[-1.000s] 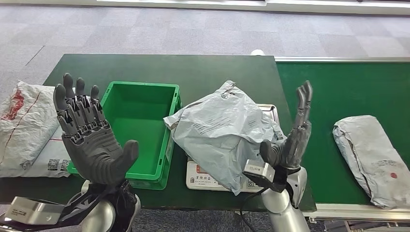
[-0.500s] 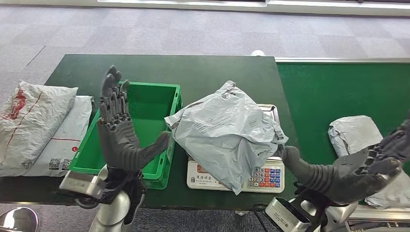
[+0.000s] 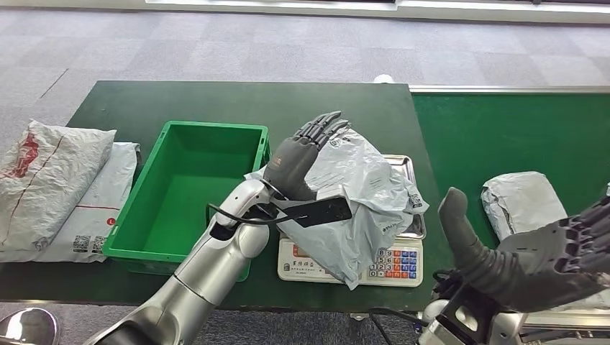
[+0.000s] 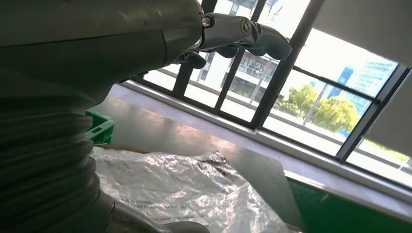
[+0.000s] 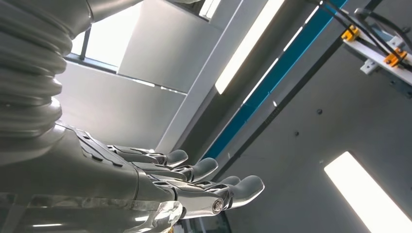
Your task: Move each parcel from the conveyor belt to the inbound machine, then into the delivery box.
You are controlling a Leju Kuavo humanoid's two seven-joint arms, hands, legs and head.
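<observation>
Spanning grey carpet (image 3: 216,43), dark green table (image 3: 216,100).

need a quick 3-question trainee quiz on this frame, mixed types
1. True or false: the green crate holds a parcel.
2. What does the grey parcel lie on? A) conveyor belt B) scale C) floor
3. Which hand reaches over the grey parcel?

Key:
1. False; it is empty.
2. B, the scale with a keypad.
3. The left hand, fingers extended; whether it touches is unclear. The right hand is open, palm up, near the conveyor belt.
</observation>
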